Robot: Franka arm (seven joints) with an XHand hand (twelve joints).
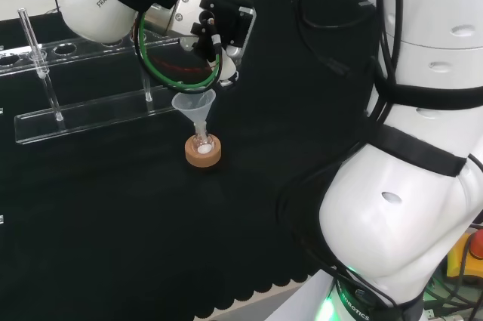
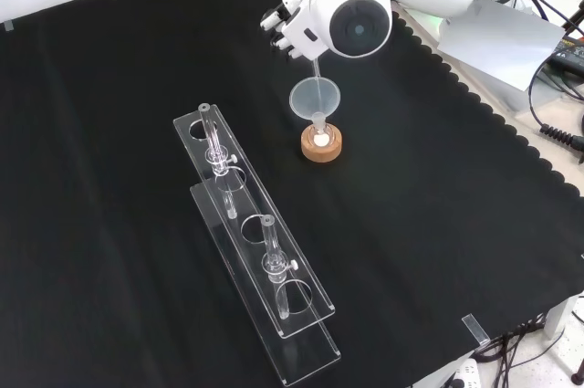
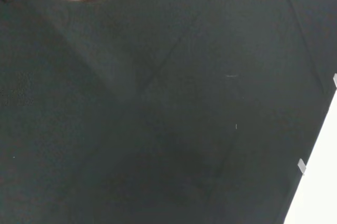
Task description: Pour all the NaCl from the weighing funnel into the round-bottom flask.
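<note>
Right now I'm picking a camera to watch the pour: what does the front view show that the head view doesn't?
Front view alone: the funnel's open mouth from above, and the whole clear rack with its tubes. Head view alone: the funnel's cone from the side, its stem entering the flask. Both: the hand above the funnel, the cork ring, white powder in the flask.

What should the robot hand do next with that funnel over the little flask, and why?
Probably keep the weighing funnel it holds tipped over the funnel in the flask a little longer. In the front view the hand is above it, the funnel's stem points down into the flask's neck, and white powder already lies in the flask on its cork ring. Whether any powder remains in the weighing funnel is unclear.
</note>
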